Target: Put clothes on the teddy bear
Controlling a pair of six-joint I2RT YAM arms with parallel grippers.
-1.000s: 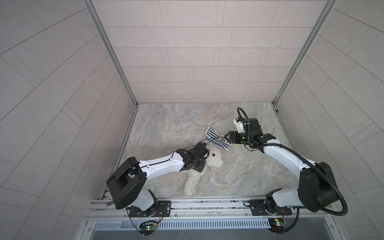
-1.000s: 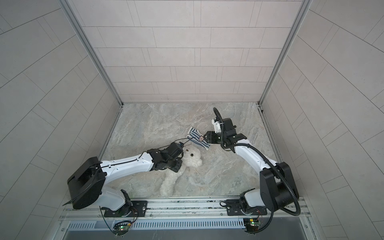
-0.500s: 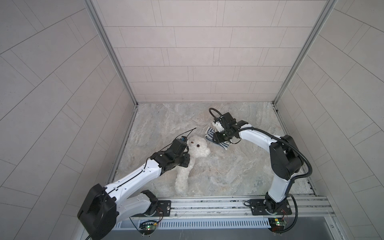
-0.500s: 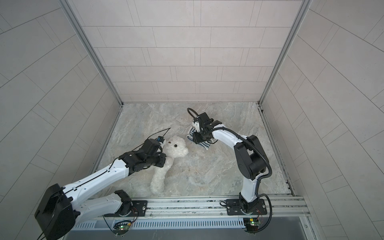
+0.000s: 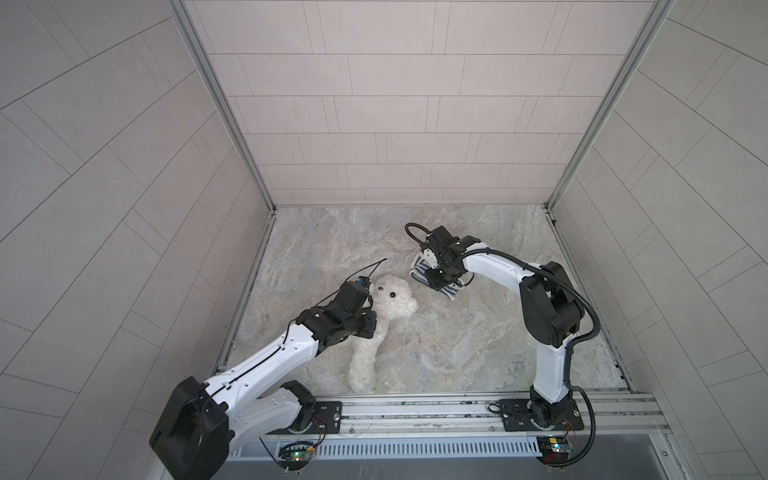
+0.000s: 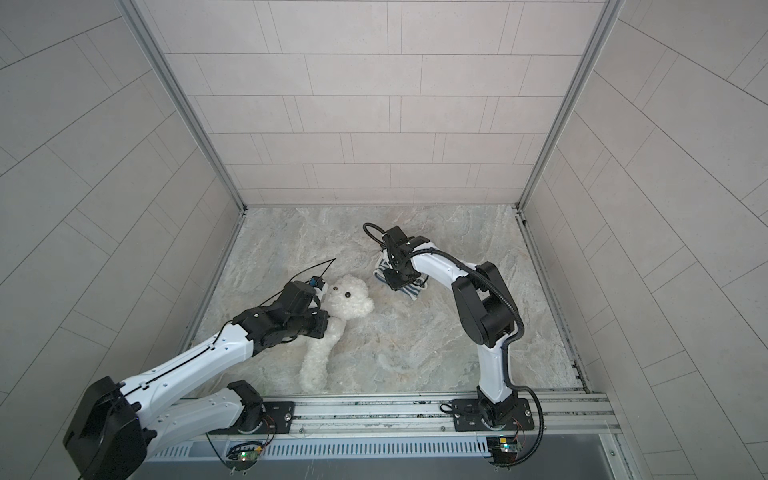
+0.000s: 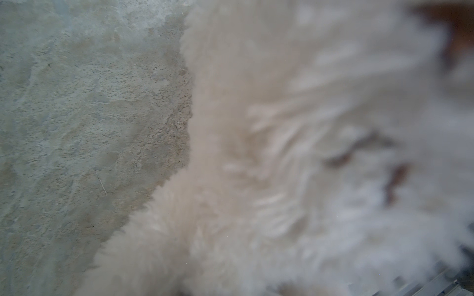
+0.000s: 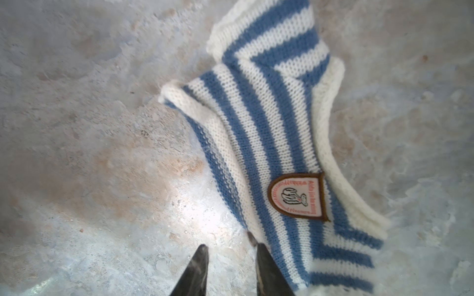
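Observation:
The white fluffy teddy bear point(image 5: 392, 295) point(image 6: 349, 297) lies face up on the marble floor, left of centre, its body trailing toward the front rail. My left gripper point(image 5: 371, 322) point(image 6: 326, 324) is pressed into its shoulder and shut on it. Its fingers are buried in fur, and the teddy bear's fur point(image 7: 307, 153) fills the left wrist view. The blue-and-white striped shirt point(image 5: 451, 291) point(image 6: 411, 291) point(image 8: 269, 128) lies flat, right of the bear's head. My right gripper point(image 5: 434, 277) point(image 6: 395, 279) point(image 8: 232, 246) hovers at its edge, open. Only bare floor lies between the fingers, and one fingertip point(image 8: 261, 249) touches the hem.
Tiled walls close the floor on three sides; the left wall's base point(image 5: 249, 286) is near my left arm. A metal rail point(image 5: 415, 411) with both arm bases runs along the front. Bare marble floor point(image 5: 478, 349) lies between the bear and the right arm.
My left gripper carried the bear's head leftward and slightly back. My right gripper swung left over the shirt and its jaws narrowed.

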